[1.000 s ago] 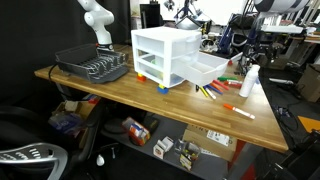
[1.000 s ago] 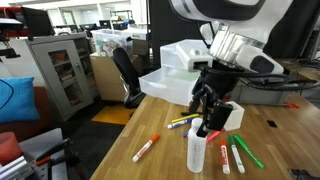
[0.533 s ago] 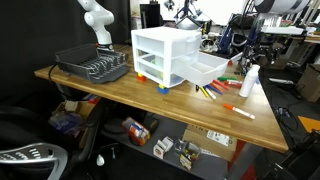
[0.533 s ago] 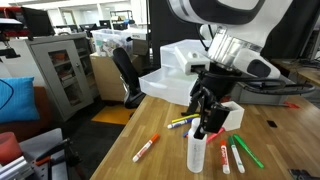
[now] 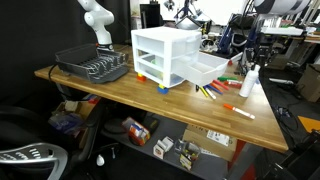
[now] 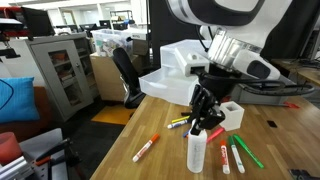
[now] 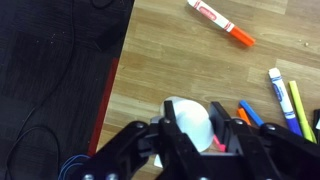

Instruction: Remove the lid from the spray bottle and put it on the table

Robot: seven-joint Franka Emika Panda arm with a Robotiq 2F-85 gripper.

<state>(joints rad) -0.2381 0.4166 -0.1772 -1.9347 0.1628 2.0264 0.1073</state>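
Note:
The slim white spray bottle (image 6: 197, 155) (image 5: 248, 84) stands upright near the edge of the brown wooden table (image 5: 150, 100) (image 6: 275, 135). My gripper (image 6: 203, 128) (image 5: 250, 66) comes down over its top. In the wrist view the lid (image 7: 190, 122) shows as a white rounded cap, and my gripper (image 7: 195, 128) is closing on it, with a black finger (image 7: 168, 132) on each side. The lid sits on the bottle, whose body is hidden beneath it in that view. In one exterior view the fingers cover the lid.
Orange, red, green, blue and yellow markers (image 6: 146, 149) (image 6: 240, 152) (image 7: 220, 20) lie around the bottle. A white drawer unit (image 5: 165, 55) (image 6: 185, 60) stands behind it, a small white box (image 6: 232, 115) beside it, and a dark dish rack (image 5: 92, 66) at the far end. The table edge (image 7: 112, 90) is close.
The jaws have gone from wide open to partly closed around the bottle's top. The arm has moved down a little, and the bottle has stayed in the same place.

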